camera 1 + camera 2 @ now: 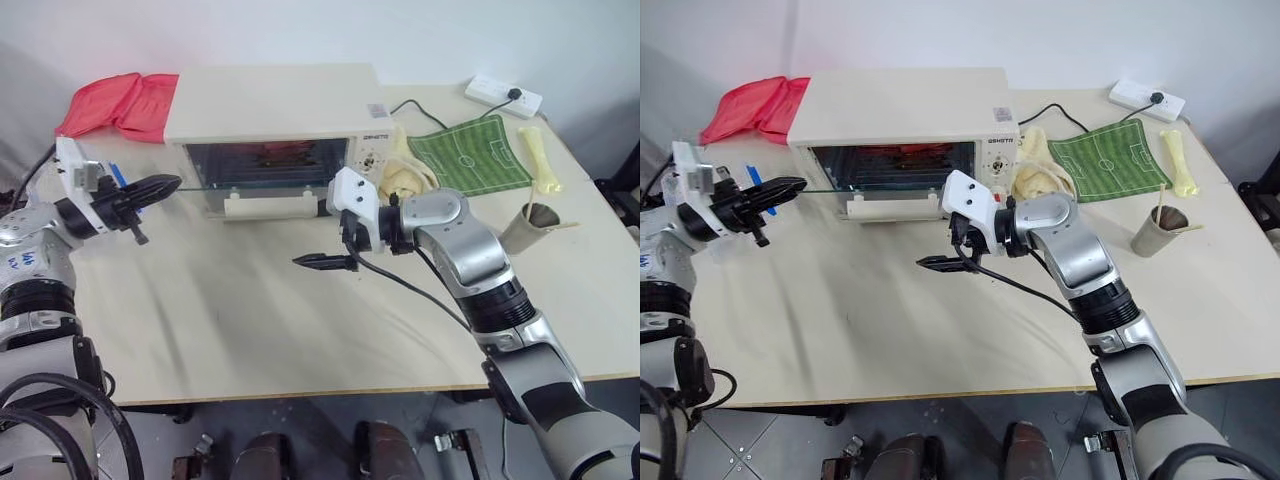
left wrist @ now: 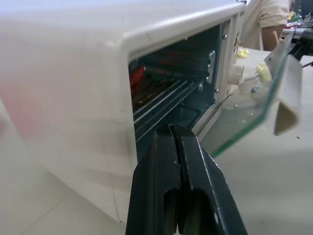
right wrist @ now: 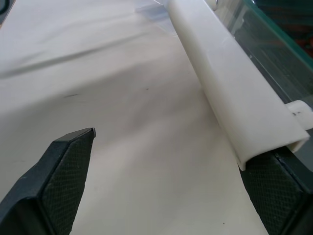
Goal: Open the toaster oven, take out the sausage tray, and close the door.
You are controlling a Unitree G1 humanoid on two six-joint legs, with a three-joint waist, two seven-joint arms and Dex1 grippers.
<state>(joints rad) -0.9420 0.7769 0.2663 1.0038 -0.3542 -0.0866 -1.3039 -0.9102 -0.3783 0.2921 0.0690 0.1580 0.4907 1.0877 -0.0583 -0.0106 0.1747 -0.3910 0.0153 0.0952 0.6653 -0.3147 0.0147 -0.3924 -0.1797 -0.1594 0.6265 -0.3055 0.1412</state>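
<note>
Toaster oven (image 1: 275,110): boxy cream-white shell with smooth matte metal sides, sitting toward the back of the pale table (image 1: 250,320). Its door (image 1: 895,190) is folded only partway down, a clear green-edged glass panel with a long cream plastic bar handle (image 1: 895,209) of hollow square section along its front edge. Inside the dark cavity, wire rack bars and something red-brown show, likely the sausage tray (image 2: 151,90), still inside; details too dim to tell. Control panel at the oven's right side with pale knobs (image 1: 372,160); small dark brand lettering above them and a sticker on the top, both unreadable.

Left gripper (image 1: 160,187): black fingers pressed together, holding nothing, tip by the door's left edge at the oven's front left corner. Right gripper (image 1: 322,262): textured black rubbery pads spread wide, empty, just in front of the handle's right end; one pad sits right beside the handle in the wrist view, contact unclear.

Left of the oven: crumpled red cloth (image 1: 115,103). To its right: green soccer-pitch mat (image 1: 470,155), white power strip (image 1: 503,96), grey metal cup (image 1: 535,225).
</note>
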